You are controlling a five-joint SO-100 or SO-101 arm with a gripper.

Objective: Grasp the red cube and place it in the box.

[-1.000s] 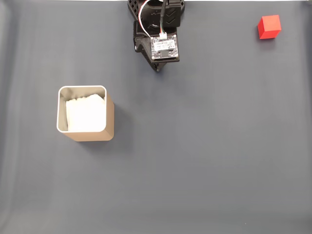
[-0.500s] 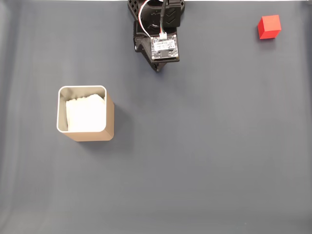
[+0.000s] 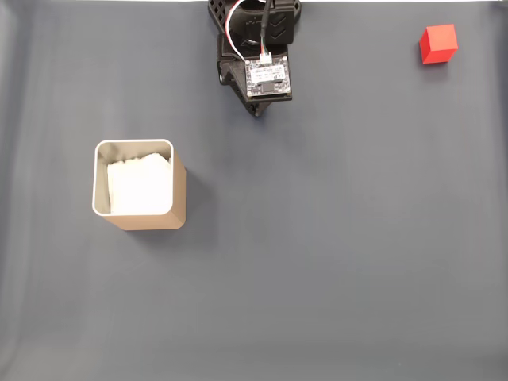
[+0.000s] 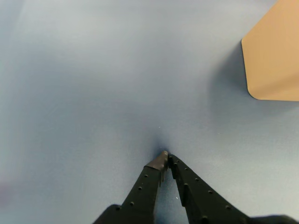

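In the fixed view the red cube [image 3: 438, 43] sits at the top right of the grey mat, far to the right of my arm. The tan box [image 3: 140, 186], open-topped with a white lining, stands at middle left. My gripper [image 3: 256, 111] pokes out below the arm's camera board at top centre, well away from both. In the wrist view the gripper [image 4: 166, 156] comes up from the bottom edge with its black fingertips together over bare mat, holding nothing. A tan wall of the box [image 4: 275, 56] fills the upper right corner there.
The dark grey mat [image 3: 333, 254] spreads wide and flat around the box and below the arm. The arm's base [image 3: 254, 24] stands at the top edge of the fixed view.
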